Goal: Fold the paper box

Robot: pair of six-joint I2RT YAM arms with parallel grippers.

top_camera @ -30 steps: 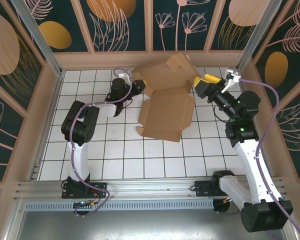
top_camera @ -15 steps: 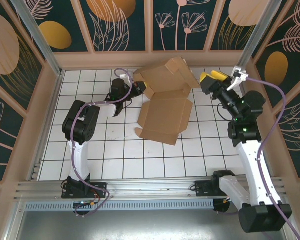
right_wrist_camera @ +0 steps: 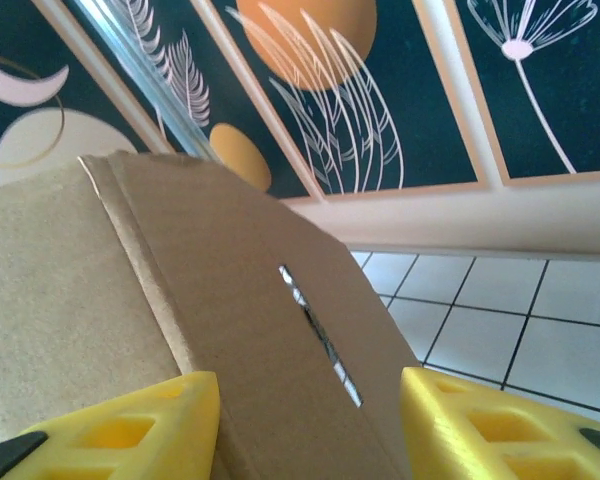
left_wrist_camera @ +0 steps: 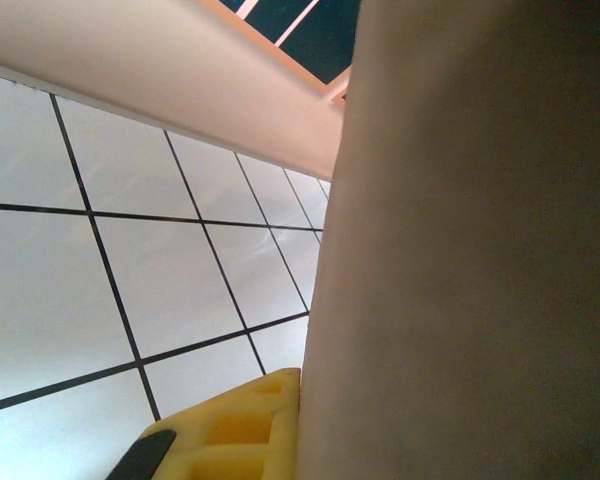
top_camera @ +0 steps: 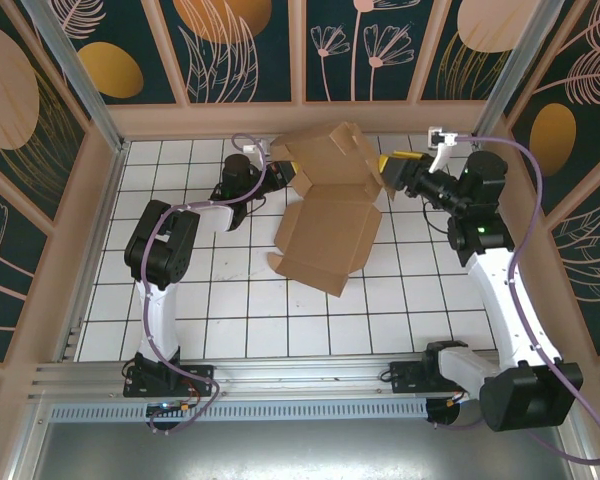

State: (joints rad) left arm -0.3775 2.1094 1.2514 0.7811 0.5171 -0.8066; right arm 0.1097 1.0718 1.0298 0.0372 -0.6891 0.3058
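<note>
- Top view: the paper box [top_camera: 325, 235] sits mid-table on the white tiled floor [top_camera: 230, 300], towards the back wall [top_camera: 230, 118].
- Its big base panel lies flat and open. The rear panel stands up from it, tilted, with its flaps spread at the top.
- The left gripper [top_camera: 278, 168] reaches in low from the left and meets the left edge of that raised panel.
- From the left wrist, brown cardboard [left_wrist_camera: 460, 250] covers the right half of the shot, and one yellow finger [left_wrist_camera: 225, 435] is pressed right against it. The other finger is hidden behind the board.
- That hand is clamped tight, pinching the box's edge.
- Over to the right gripper [top_camera: 390, 172], coming in from the opposite side at the right edge of the raised panel.
- The right wrist view gives a good look: the right gripper [right_wrist_camera: 308, 400] has its two yellow fingers [right_wrist_camera: 130, 420] set well apart with the cardboard [right_wrist_camera: 180, 280] between them.
- A crease runs down that panel, and a narrow slot [right_wrist_camera: 320, 335] is cut through it between the fingers.
- The jaws are spread, straddling the flap and not pinching it. I cannot tell whether either pad touches the board.
</note>
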